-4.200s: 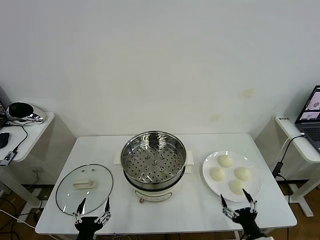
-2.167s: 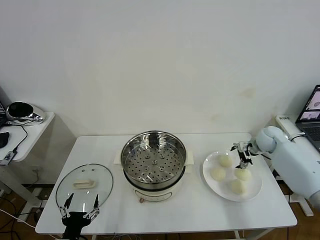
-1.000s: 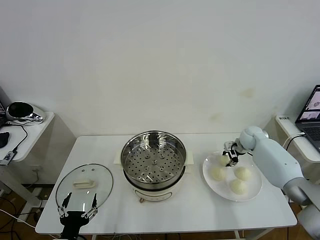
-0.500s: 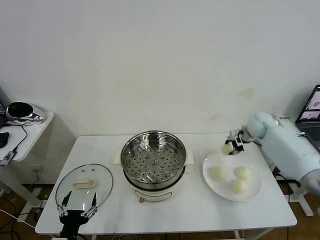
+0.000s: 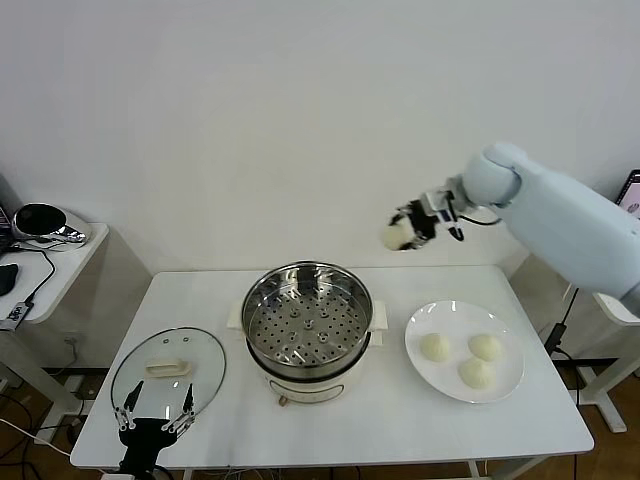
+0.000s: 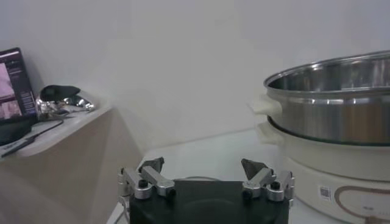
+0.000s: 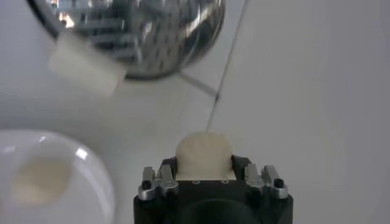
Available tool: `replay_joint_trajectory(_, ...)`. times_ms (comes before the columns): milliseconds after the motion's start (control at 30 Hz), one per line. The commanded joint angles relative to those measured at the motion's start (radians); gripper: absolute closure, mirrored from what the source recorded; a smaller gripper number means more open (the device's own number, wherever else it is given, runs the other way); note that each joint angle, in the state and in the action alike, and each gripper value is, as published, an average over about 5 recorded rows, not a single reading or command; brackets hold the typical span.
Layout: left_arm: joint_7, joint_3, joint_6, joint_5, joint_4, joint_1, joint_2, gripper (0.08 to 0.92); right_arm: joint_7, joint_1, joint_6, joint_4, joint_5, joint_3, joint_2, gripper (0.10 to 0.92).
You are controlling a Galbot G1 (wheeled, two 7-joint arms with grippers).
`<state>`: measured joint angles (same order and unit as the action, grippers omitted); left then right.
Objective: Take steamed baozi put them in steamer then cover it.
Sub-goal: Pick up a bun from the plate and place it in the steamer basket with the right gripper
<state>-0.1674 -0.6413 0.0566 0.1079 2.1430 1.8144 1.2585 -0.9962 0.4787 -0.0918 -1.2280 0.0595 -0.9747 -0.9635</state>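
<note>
My right gripper (image 5: 408, 228) is raised high above the table, right of the steamer (image 5: 308, 322), and is shut on one baozi (image 5: 396, 235). In the right wrist view that baozi (image 7: 204, 155) bulges between the jaws, with the steamer (image 7: 140, 33) and the plate (image 7: 55, 182) below. Three more baozi (image 5: 435, 347) (image 5: 485, 346) (image 5: 475, 372) lie on the white plate (image 5: 508, 385). The steamer's perforated tray holds nothing. The glass cover (image 5: 168, 376) lies flat on the table at the left. My left gripper (image 5: 156, 418) hangs open at the table's front left edge, near the cover.
A side table (image 5: 40, 262) with a shiny object stands at the far left. A laptop (image 5: 632, 195) sits on another table at the far right. The steamer's side (image 6: 332, 119) fills the right part of the left wrist view.
My right gripper has lifted one baozi off the plate and carried it up and left toward the steamer. The left arm has shifted slightly to the left.
</note>
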Motion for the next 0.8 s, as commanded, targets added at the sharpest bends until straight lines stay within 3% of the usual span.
replay_joint_trajectory(33,-0.001,-0.001,-0.001,0.000,0.000,0.004,0.001,0.177,0.054,0.147,-0.071,-0.059,0.098,-0.173,-0.129,0.448)
replay_joint_trajectory(367,-0.001,-0.019,0.002,-0.001,0.020,0.014,0.006,0.177,0.054,0.072,-0.248,0.035,-0.054,-0.268,-0.312,0.448)
replay_joint_trajectory(800,0.000,-0.022,0.007,0.000,0.029,0.002,0.023,0.177,0.083,-0.011,-0.437,0.147,-0.338,-0.271,-0.382,0.448)
